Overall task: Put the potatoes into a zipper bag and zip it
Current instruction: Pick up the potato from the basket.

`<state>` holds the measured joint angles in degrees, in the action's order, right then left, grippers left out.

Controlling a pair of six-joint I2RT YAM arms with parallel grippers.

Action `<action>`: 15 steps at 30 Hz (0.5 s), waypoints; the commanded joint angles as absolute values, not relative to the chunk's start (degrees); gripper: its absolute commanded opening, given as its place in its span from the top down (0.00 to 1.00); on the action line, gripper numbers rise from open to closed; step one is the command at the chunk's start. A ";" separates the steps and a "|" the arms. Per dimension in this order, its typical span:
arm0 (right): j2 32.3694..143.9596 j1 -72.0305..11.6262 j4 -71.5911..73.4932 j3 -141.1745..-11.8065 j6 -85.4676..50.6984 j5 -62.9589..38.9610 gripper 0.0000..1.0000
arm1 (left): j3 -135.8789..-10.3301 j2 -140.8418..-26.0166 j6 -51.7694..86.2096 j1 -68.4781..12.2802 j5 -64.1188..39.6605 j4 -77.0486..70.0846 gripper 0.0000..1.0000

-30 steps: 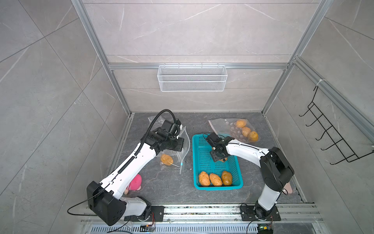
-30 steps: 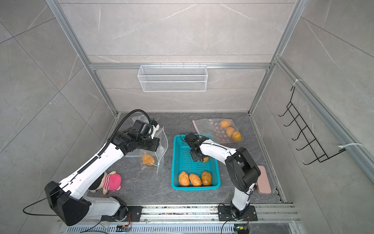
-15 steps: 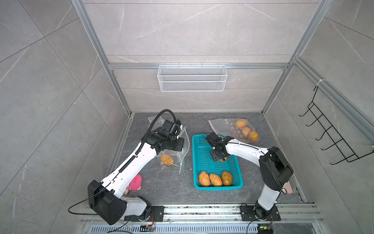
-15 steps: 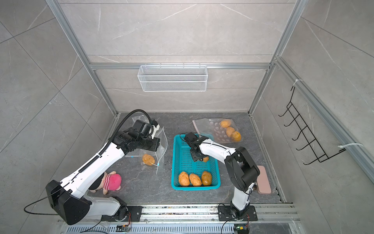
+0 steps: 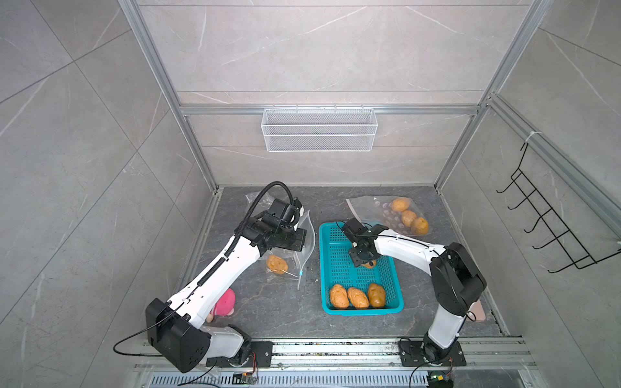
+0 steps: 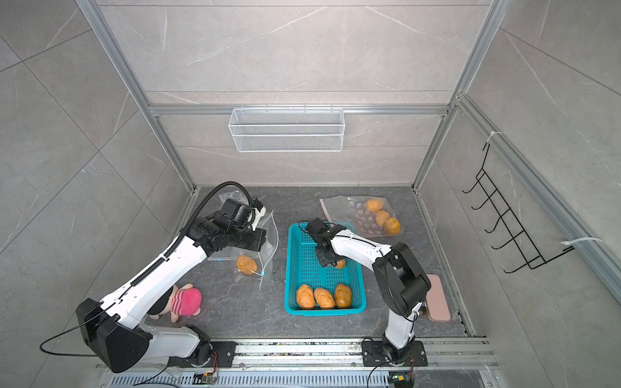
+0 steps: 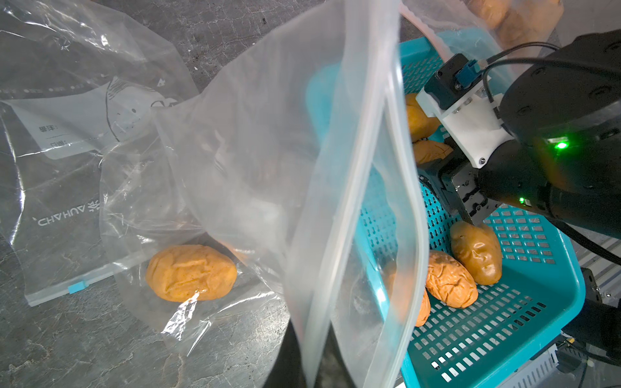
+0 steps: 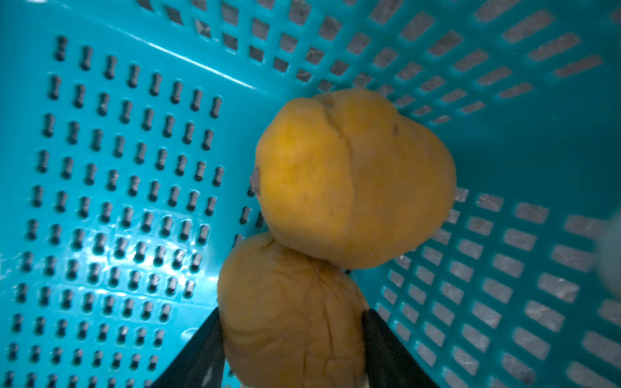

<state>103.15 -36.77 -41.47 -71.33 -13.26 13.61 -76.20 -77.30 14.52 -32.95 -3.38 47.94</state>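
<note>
while the left arm holds the bag ready, the step in hand looks like picking the next potato out of the teal basket [image 5: 361, 310]. left of the basket, the left gripper [image 5: 302, 240] is pinched closed on the rim of the zipper bag [image 5: 308, 248], lifting its mouth so it gapes toward the basket. one potato [image 5: 277, 264] already lies in the bag's lower part (a flat spare bag [image 7: 67, 134] lies beside it). that arm stretches from its base toward the basket's far left corner.

inside the basket, by its right wall, the right gripper [image 8: 292, 322] points down. its jaws flank a wrinkled potato [image 8: 292, 295], pads [image 8: 201, 352] touching the skin, and a smoother potato [image 8: 353, 178] leans against it. the right arm's elbow folds to the basket's right. three more potatoes [image 5: 358, 297] lie at the basket's near end, and a second bag [image 5: 373, 210] sits behind its far right corner.

next, i judge, comes a lift clear of neighbour and wall, then a carry left into the open mouth.
</note>
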 commanded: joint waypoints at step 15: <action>72.76 -37.50 -21.88 -63.99 -20.11 -19.20 0.57 | -76.29 -77.53 13.51 -32.53 -4.26 47.46 1.00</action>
<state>77.10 -37.06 -30.33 -64.86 -16.08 -10.35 -76.20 -77.30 14.50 -32.95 -3.40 47.94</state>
